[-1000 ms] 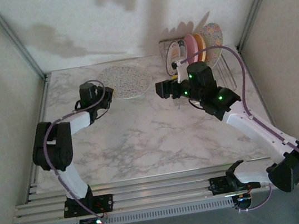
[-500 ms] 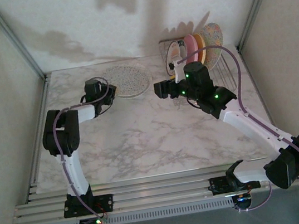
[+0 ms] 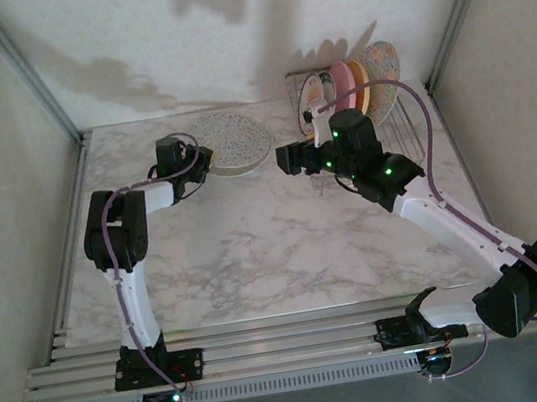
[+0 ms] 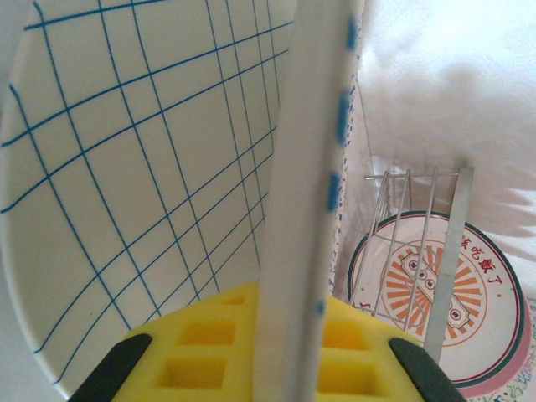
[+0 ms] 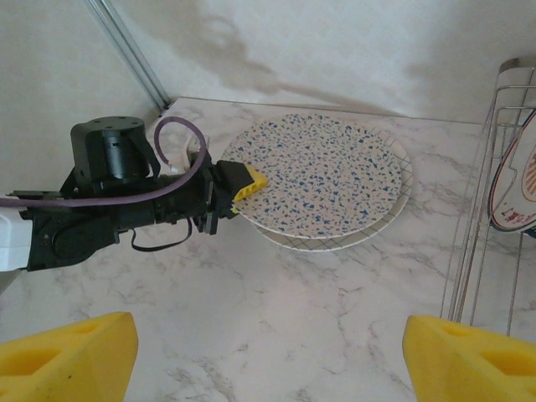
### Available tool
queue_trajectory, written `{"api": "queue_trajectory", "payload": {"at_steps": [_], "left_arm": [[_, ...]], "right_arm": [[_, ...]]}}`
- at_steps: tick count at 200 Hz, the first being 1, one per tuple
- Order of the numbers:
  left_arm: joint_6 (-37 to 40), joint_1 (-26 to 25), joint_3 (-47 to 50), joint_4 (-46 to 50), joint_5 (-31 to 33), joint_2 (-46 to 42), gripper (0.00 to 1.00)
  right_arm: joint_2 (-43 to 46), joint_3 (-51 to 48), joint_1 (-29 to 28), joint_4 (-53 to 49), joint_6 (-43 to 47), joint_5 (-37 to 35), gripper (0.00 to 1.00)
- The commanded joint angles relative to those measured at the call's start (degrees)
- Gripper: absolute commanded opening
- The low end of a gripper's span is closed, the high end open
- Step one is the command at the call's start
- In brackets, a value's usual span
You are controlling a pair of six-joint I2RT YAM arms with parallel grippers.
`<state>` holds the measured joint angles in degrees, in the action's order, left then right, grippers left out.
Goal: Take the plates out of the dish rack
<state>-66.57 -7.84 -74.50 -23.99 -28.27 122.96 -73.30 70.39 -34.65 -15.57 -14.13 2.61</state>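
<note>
A blue-speckled plate (image 5: 322, 172) lies over a white grid-lined plate (image 5: 335, 239) at the back of the table. My left gripper (image 5: 243, 186) is shut on the speckled plate's left rim. In the left wrist view that rim (image 4: 306, 167) runs edge-on between the yellow pads (image 4: 201, 343), with the grid plate (image 4: 126, 167) beside it. The dish rack (image 3: 407, 125) stands at the back right and holds a white emblem plate (image 3: 312, 98), a pink one (image 3: 342, 84) and an orange one (image 3: 360, 81). My right gripper (image 3: 287, 158) hovers open between rack and stack.
A floral-speckled plate (image 3: 382, 65) leans at the rack's far end. The rack's wires (image 5: 469, 251) rise at the right of the right wrist view, with the emblem plate (image 5: 515, 184) behind them. Walls and metal posts close in the back and both sides.
My left arm has reached further back and right, carrying the speckled plate's rim with it. The right gripper has edged slightly left.
</note>
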Motion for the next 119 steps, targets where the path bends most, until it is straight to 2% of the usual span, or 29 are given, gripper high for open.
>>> {"api": "queue_trajectory", "payload": {"at_steps": [1,92,119], "left_arm": [[1.2,-0.4,-2.7,-3.1,-2.0,1.2,0.0],[1.5,-0.6,-3.5,-1.7,-2.8,2.7,0.0],[2.2,-0.7,-4.7,0.6,-2.8,3.0,0.1]], "right_arm": [[-0.3,1.9,-0.2,-0.1,0.0,-0.5,0.83],[-0.6,1.8,-0.1,-0.6,-0.5,0.3,0.83],[-0.5,1.9,-0.1,-0.7,-0.6,0.4,0.84]]}}
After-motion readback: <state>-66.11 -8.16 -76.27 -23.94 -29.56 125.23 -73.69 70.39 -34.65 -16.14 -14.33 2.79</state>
